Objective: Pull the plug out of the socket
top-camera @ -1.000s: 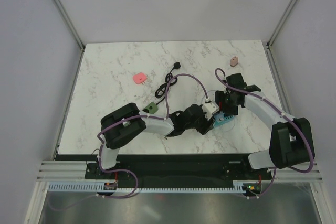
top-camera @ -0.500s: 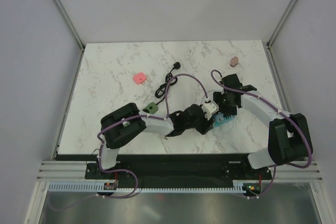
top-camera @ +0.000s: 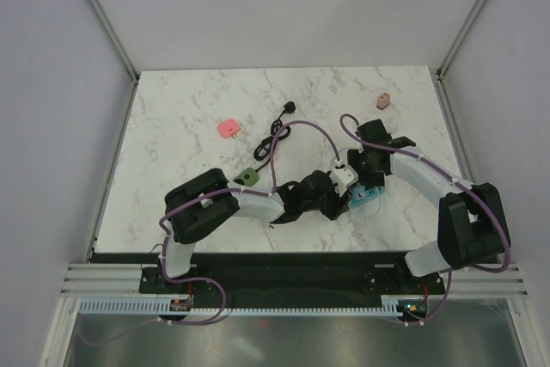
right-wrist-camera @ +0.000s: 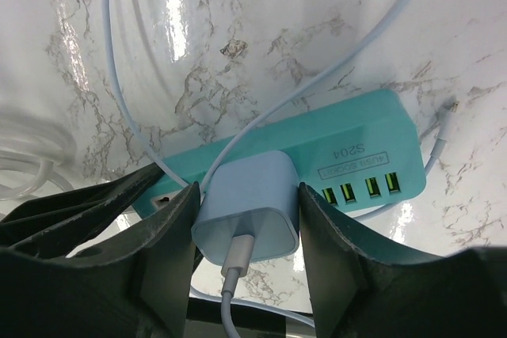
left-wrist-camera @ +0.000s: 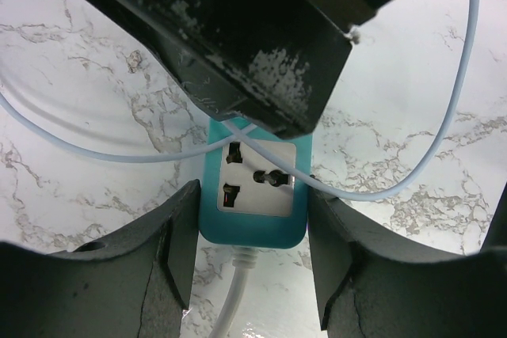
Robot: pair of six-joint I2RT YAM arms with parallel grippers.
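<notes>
Marble table (top-camera: 189,126) bears the teal socket (left-wrist-camera: 253,231), its end pinched by the left claw (left-wrist-camera: 252,211); right claw (right-wrist-camera: 245,203) squeezes the white plug (right-wrist-camera: 247,218) atop the socket.

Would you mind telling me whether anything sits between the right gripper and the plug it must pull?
Nothing visible does. The right gripper flanks the white plug on both sides, seemingly touching it. A thin white cable crosses the teal power strip beside it, outside the grip.
</notes>
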